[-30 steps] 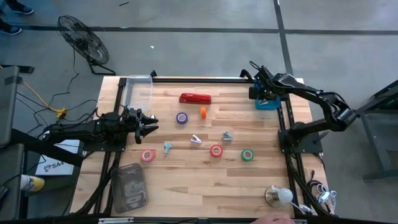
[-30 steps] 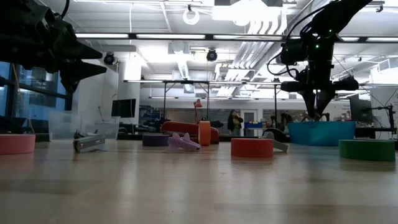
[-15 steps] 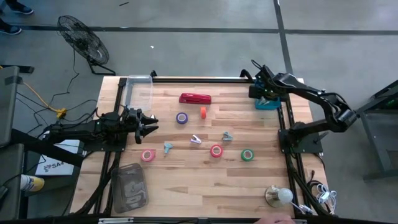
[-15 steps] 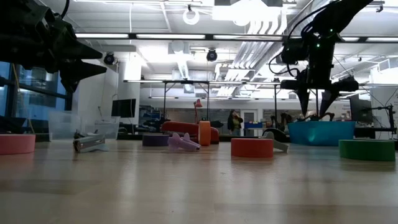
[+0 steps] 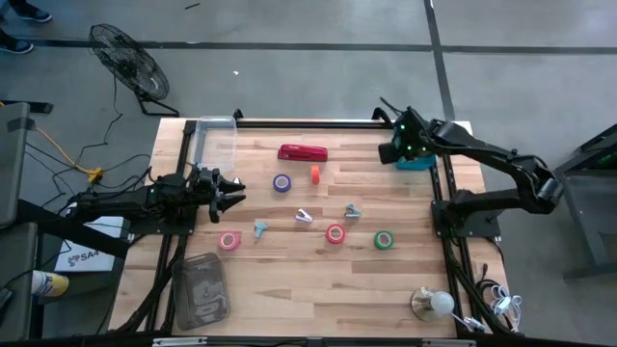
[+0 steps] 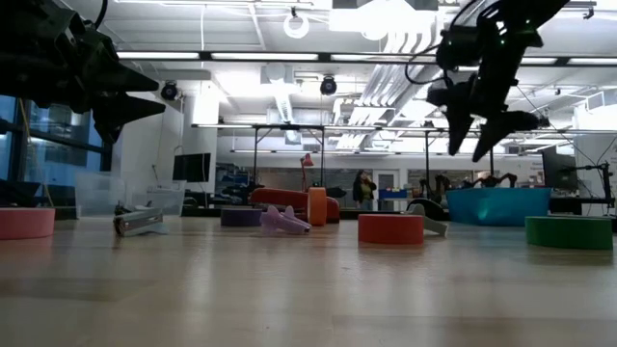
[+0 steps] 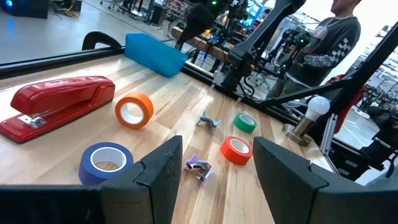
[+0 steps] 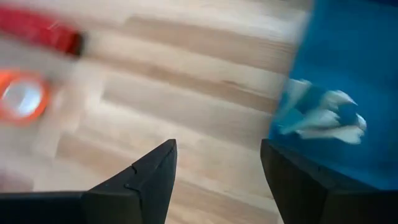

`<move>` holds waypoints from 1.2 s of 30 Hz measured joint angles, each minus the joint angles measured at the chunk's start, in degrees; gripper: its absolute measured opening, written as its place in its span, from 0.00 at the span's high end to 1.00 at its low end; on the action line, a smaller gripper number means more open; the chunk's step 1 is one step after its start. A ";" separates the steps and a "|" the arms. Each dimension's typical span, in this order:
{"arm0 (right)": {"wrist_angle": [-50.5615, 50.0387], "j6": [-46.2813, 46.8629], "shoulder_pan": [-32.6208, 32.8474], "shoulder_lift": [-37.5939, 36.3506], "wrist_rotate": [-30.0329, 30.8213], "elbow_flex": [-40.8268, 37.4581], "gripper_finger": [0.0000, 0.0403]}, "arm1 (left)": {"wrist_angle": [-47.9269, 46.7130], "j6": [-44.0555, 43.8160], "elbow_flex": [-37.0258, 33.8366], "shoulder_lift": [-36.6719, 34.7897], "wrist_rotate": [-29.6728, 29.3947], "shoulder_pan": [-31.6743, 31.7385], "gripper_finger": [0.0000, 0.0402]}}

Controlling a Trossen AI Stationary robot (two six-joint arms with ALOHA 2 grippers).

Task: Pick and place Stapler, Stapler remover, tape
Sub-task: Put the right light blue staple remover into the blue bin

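Note:
The red stapler (image 5: 303, 152) lies near the table's far edge, also seen as the stapler (image 7: 56, 106). Tape rolls lie flat on the table: purple-blue (image 5: 281, 183), pink (image 5: 228, 240), red (image 5: 335, 233) and green (image 5: 384, 240); an orange one stands on its edge. Three small pale staple removers (image 5: 304, 218) lie among them. Another remover (image 8: 323, 115) lies inside the blue bin (image 5: 418, 161). My right gripper (image 5: 388, 151) hangs open above the table just left of that bin, raised high in the low view (image 6: 466, 154). My left gripper (image 5: 239, 190) waits open at the table's left.
A clear box (image 5: 214, 140) stands at the far left corner, and a grey lidded container (image 5: 201, 289) sits near the left front. A lamp bulb (image 5: 432, 304) is at the near right corner. A person (image 7: 323, 43) stands beyond the table's right side.
My right gripper opened over the blue bin. It then rose out of the bin, tipped, and moved toward the table's left, past the bin's edge. The left arm and the things on the table stayed put.

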 joint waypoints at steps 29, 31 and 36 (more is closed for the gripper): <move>20.14 -33.35 29.73 1.74 -4.36 -7.57 0.44 | 0.00 -0.01 0.00 0.01 0.00 0.00 0.52; 24.69 -32.95 31.18 1.63 -4.55 -10.99 0.44 | 0.01 0.00 0.00 -0.01 0.00 0.00 0.52; 32.94 -31.42 33.94 1.53 -3.11 -17.26 0.38 | 0.00 0.01 0.01 0.01 0.00 0.00 0.52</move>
